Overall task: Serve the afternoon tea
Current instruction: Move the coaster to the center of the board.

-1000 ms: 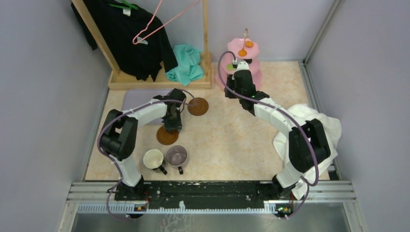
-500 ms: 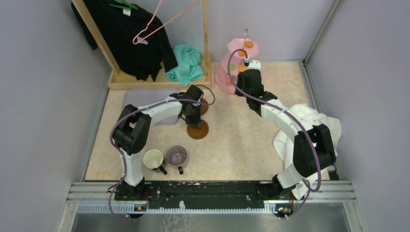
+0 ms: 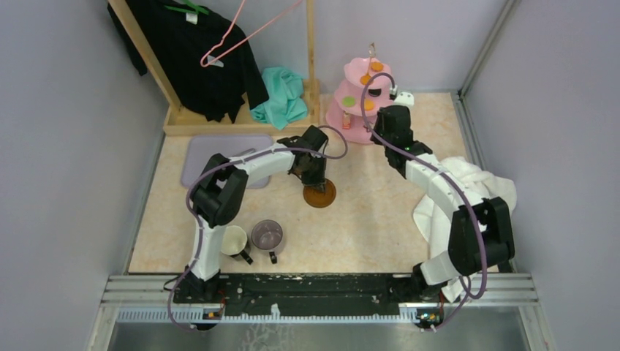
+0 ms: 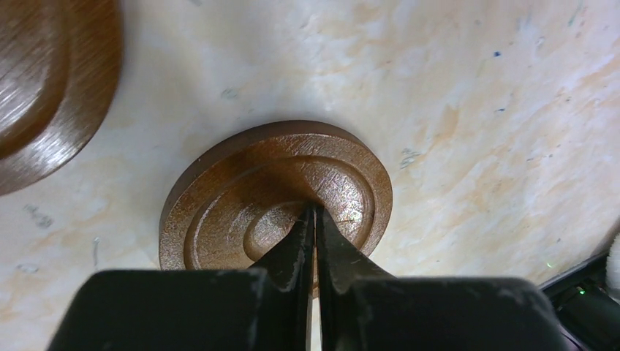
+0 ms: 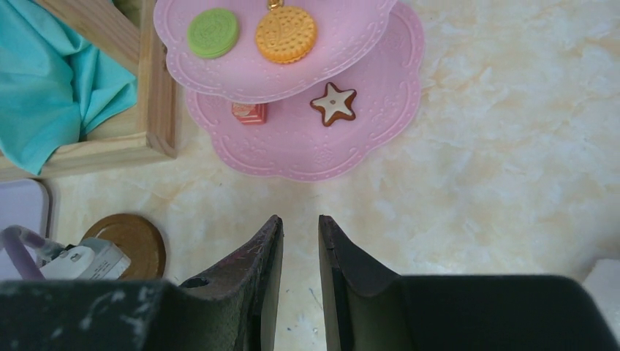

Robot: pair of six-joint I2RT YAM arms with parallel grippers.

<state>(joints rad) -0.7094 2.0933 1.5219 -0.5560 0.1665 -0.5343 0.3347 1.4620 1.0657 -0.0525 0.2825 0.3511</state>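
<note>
Right, left hand (image 4: 314, 213) is closed: fingertips pressed tight together w/ only a hairline slit btwn them. The tips sit on the top face of a brown round wooden coaster (image 4: 219, 183), close to its ctr rings. Nothing shows btwn the fingers. That coaster is right under the hand, on the pale marbled tabletop (image 4: 453, 110). A second brown round coaster (image 4: 44, 73) sits ahead and to the left of the same hand, near the first but not touching it. Well behind this hand, back by the arm's base, stand the cream mug (image 3: 232, 240) and the greyish-purple see-through mug (image 3: 267, 234), side by side, handles toward the near edge.

Over to the right hand (image 5: 300, 223): fingers a little apart, narrow gap w/ bare tabletop showing through, holding nothing. Straight ahead of it, near but apart, is the pink three-tier stand (image 5: 292, 153). On the tier above the bottom one are a green round sweet (image 5: 213, 32) and an orange round biscuit (image 5: 286, 34), side by side. On the bottom tier is a brown-and-white star cookie (image 5: 335, 103) and, left of it, a small red-pink block (image 5: 249, 112), too small to ID. Ahead-left of this hand, a teal cloth (image 5: 44, 88) is bunched against a wooden frame base (image 5: 157, 88). A white towel (image 3: 468, 190) lies behind the right hand, under its arm.
</note>
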